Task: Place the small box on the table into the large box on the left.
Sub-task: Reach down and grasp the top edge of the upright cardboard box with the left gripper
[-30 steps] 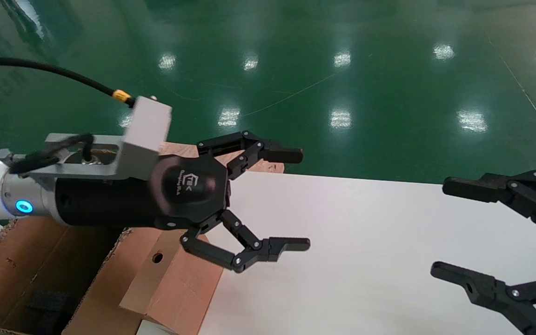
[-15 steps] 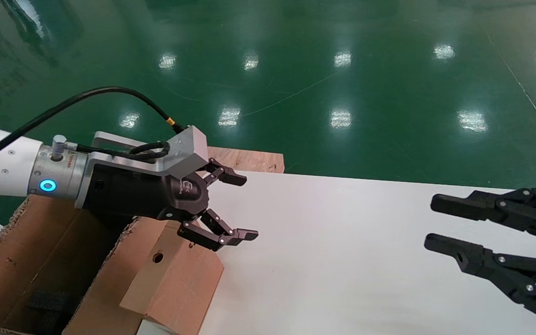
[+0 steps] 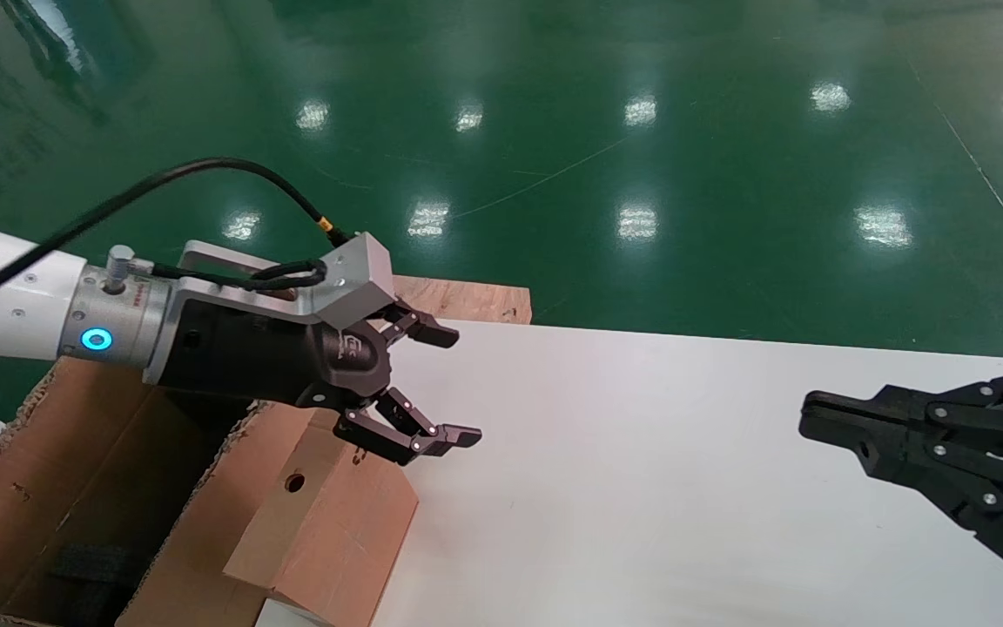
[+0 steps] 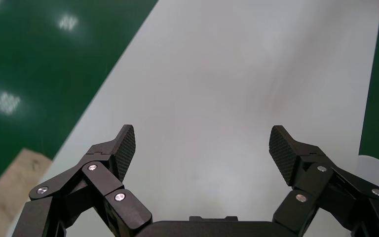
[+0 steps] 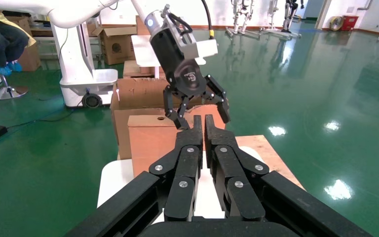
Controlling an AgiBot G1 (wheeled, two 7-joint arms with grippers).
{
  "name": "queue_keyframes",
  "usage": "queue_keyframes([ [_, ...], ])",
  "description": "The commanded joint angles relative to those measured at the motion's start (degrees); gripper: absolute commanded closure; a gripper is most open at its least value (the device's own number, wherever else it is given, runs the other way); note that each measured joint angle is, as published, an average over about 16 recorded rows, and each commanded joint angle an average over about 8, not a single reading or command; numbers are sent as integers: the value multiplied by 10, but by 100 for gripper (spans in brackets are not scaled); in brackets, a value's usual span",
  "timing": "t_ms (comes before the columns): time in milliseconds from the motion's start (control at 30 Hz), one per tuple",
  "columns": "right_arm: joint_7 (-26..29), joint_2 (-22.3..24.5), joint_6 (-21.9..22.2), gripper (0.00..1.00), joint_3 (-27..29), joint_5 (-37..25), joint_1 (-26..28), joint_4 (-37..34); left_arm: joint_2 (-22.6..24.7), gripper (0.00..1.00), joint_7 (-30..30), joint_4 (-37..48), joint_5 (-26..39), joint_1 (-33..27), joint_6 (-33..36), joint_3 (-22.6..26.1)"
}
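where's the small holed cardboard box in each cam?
Head view: small brown cardboard box with a round punched hole, lower left, below the left gripper.
Left wrist view: not in it.
Right wrist view: centre-left, behind the right gripper.
Shared landmark: white tabletop.

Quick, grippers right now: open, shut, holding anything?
Left gripper: open, empty, hovering beside the small box.
Right gripper: shut, holding nothing, over the table.

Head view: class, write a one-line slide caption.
Open left gripper hovers beside the small box at the table edge; right gripper shut.
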Motion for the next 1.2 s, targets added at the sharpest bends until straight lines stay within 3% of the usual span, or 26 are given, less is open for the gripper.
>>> queue_keyframes([
  [33,0,0,0,100,0,0,0,0,4,0,-17,0,23,-6,3,10],
  [233,0,0,0,100,0,0,0,0,58,0,-157,-3,146,-79,35,74],
  [367,0,0,0,100,0,0,0,0,72,0,-196,-4,177,-108,38,94],
  [1000,0,0,0,100,0,0,0,0,76,0,-202,0,185,-116,36,101],
  [1200,0,0,0,100,0,0,0,0,102,0,-231,11,215,-129,38,123],
])
